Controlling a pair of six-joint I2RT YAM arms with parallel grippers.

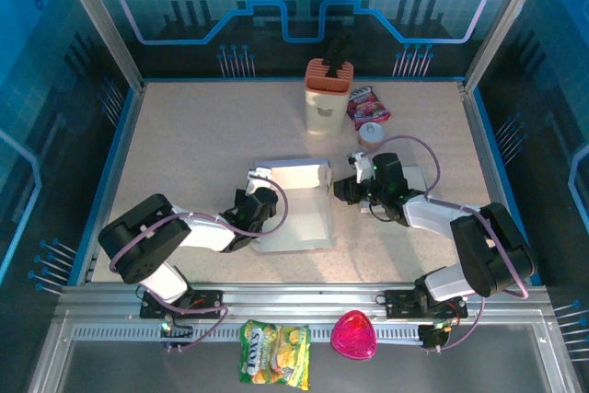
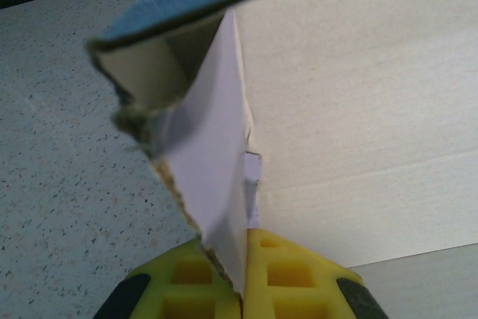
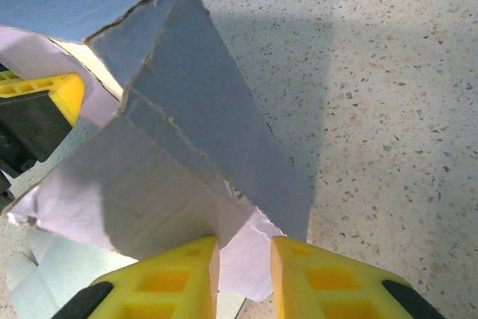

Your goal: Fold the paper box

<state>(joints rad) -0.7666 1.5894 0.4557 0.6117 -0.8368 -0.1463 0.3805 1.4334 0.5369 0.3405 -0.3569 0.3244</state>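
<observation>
Centrally in the top external view, the paper box [image 1: 296, 213] is seen lying on the speckled table [image 1: 184, 144], its base flat and its walls partly raised, with the far wall standing at 12 o'clock of the base. The left gripper [image 1: 260, 202] is placed at the box's 9 o'clock edge and the right gripper [image 1: 350, 189] at about 2 o'clock, by the far right corner. How the jaws stand is not resolved from above; that is supplied by the wrist cameras. In the left wrist view the left gripper [image 2: 243, 293] is shown closed on a thin white side flap, which is seen edge-on and pinched between the yellow fingers [image 2: 295, 282], while the wide inner face of the box is spread toward 2 o'clock. In the right wrist view the right gripper [image 3: 245, 274] is shown with its fingers a little apart and a pale flap of the box lying in the gap; whether that flap is pressed cannot be told. A grey, torn-edged corner of the box is seen rising toward 11 o'clock there. From above, an orange-topped container [image 1: 329, 94], a red packet [image 1: 367, 106] and a small jar [image 1: 371, 132] are seen at 12 to 1 o'clock of the box, well apart from it. A yellow-green sweets bag [image 1: 274, 353] and a pink heart-shaped object [image 1: 354, 335] are laid at 6 o'clock, on the near side of the rail [image 1: 304, 306].
</observation>
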